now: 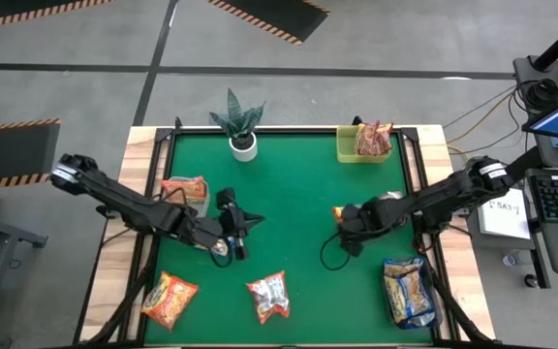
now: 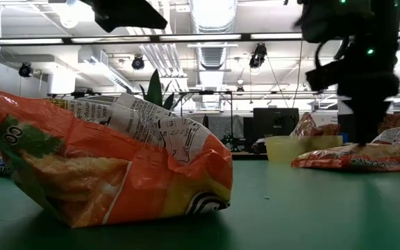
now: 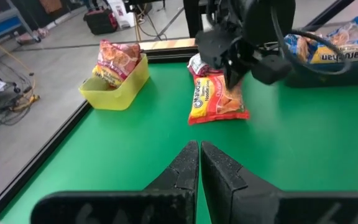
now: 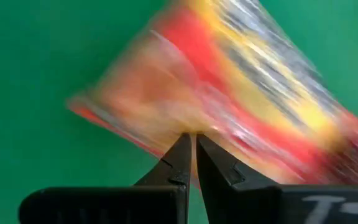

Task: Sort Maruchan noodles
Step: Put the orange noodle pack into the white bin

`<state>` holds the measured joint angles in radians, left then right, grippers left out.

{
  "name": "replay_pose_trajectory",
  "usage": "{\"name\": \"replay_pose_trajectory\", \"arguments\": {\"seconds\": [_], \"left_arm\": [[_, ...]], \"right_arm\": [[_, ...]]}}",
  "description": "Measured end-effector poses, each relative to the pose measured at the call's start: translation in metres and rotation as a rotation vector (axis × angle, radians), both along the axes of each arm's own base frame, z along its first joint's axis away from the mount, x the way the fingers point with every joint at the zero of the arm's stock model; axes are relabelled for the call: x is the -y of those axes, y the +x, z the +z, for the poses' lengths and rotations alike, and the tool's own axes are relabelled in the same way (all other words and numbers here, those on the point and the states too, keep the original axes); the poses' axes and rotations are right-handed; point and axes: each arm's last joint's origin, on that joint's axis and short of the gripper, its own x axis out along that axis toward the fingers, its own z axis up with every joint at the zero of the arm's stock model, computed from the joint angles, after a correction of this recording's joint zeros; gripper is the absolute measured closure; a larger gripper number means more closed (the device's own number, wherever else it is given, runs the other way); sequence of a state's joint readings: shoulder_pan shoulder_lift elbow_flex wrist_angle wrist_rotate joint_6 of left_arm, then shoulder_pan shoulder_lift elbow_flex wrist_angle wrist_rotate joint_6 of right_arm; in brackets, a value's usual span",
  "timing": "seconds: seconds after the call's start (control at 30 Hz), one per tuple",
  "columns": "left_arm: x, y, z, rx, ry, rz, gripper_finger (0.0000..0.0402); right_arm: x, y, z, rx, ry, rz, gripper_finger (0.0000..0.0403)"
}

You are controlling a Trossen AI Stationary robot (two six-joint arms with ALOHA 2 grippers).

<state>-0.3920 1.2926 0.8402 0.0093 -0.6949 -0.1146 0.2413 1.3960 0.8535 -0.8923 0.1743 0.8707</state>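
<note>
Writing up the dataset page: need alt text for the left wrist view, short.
The left claw, fingers closed and empty, hovers over the green table mat, facing the right arm's claw set down on an orange crinkly plastic noodle packet. A lime-green square tray holding another orange-red packet sits at the mat's edge.

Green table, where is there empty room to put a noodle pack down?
The green table is bare in the middle, between the potted plant and the yellow tray. There is also room between the red-silver packet and the blue-yellow packets. It is crowded around the left gripper and right gripper.
</note>
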Motion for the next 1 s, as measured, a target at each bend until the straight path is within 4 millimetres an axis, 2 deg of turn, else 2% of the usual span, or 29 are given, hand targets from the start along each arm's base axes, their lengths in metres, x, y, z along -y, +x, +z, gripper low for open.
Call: {"name": "replay_pose_trajectory", "arguments": {"seconds": [0.13, 0.2, 0.27, 0.37, 0.47, 0.6, 0.73, 0.9, 1.0], "left_arm": [[0.004, 0.011, -0.008, 0.01, 0.035, -0.015, 0.0402], [0.006, 0.017, -0.013, 0.007, 0.055, -0.019, 0.0402], [0.007, 0.02, -0.018, -0.01, 0.067, -0.02, 0.0402], [0.009, 0.025, -0.022, -0.025, 0.073, -0.019, 0.0402], [0.009, 0.026, -0.023, -0.031, 0.08, -0.017, 0.0402], [0.007, 0.026, -0.023, -0.029, 0.098, 0.023, 0.0402], [0.006, 0.026, -0.023, -0.029, 0.103, 0.034, 0.0402], [0.006, 0.026, -0.024, -0.034, 0.105, 0.034, 0.0402], [0.006, 0.026, -0.023, -0.033, 0.104, 0.034, 0.0402]], "right_arm": [[-0.007, 0.035, 0.002, 0.417, 0.028, 0.099, 0.0385], [-0.01, 0.053, 0.015, 0.648, 0.007, 0.177, 0.0385], [-0.01, 0.061, 0.029, 0.759, -0.007, 0.237, 0.0385], [-0.005, 0.057, 0.046, 0.69, -0.041, 0.267, 0.0385], [0.006, 0.04, 0.05, 0.469, -0.078, 0.197, 0.0385], [0.02, 0.008, 0.04, 0.153, -0.163, -0.029, 0.0385], [0.026, -0.014, 0.02, -0.028, -0.229, -0.184, 0.0385], [0.024, -0.017, -0.008, 0.022, -0.126, -0.236, 0.0385], [0.019, -0.001, -0.017, 0.231, -0.025, -0.194, 0.0385]]}}
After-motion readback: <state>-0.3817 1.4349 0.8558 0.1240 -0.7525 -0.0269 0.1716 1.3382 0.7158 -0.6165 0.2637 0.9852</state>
